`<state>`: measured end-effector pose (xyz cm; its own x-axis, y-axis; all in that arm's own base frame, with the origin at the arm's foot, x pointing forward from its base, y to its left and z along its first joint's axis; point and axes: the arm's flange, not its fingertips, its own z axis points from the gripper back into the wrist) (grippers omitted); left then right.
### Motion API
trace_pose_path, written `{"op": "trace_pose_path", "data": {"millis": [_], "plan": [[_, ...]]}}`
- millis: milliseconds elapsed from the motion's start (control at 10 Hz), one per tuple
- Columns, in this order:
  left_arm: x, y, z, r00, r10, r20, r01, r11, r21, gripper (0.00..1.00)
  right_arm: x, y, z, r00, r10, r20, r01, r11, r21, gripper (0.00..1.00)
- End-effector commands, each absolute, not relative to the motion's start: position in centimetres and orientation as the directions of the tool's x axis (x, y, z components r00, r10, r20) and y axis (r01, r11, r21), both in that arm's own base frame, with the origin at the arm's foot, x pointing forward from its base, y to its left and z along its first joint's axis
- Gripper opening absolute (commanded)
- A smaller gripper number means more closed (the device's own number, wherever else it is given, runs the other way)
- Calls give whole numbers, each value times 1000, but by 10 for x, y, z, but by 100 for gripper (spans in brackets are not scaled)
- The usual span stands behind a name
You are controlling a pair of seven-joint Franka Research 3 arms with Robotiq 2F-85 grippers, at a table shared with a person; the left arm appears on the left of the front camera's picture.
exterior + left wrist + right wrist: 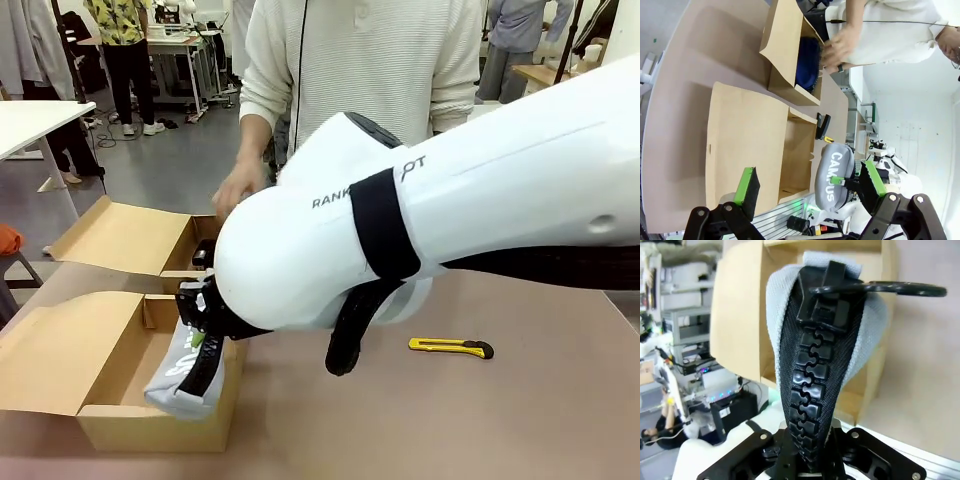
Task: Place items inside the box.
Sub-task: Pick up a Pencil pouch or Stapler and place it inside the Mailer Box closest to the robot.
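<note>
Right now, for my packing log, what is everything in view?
near box: one, brown, open, table's left
far box: one, brown, open, behind it
pencil case: one, grey, at the near box's edge
pouch: one, dark blue, inside the far box
utility knife: one, yellow, table's right
small black item: one, right of the boxes
table: one, brown
person's hand: one, at the far box
left gripper: open, by the near box
right gripper: shut on the pencil case

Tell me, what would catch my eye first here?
The big white right arm stretches across the front view, its gripper clamped on a grey CAMPUS pencil case at the right edge of the near cardboard box. A yellow utility knife lies on the table to the right.
</note>
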<state>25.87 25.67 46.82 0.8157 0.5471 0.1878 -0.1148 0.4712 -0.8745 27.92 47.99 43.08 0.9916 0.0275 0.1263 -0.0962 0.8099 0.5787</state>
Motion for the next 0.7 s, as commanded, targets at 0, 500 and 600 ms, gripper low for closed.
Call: {"op": "trace_pose_path", "data": {"millis": [0,500,600], "plan": [[258,256,469,818,538,203,-94,473,-876,100,293,535,446,986,-2,169,-85,857,508,5],[258,256,469,818,538,203,-94,473,-876,100,313,594,414,987,26,156,-85,920,383,5],[258,256,469,818,538,203,-94,473,-876,100,316,600,406,990,29,136,-77,927,367,5]]}}
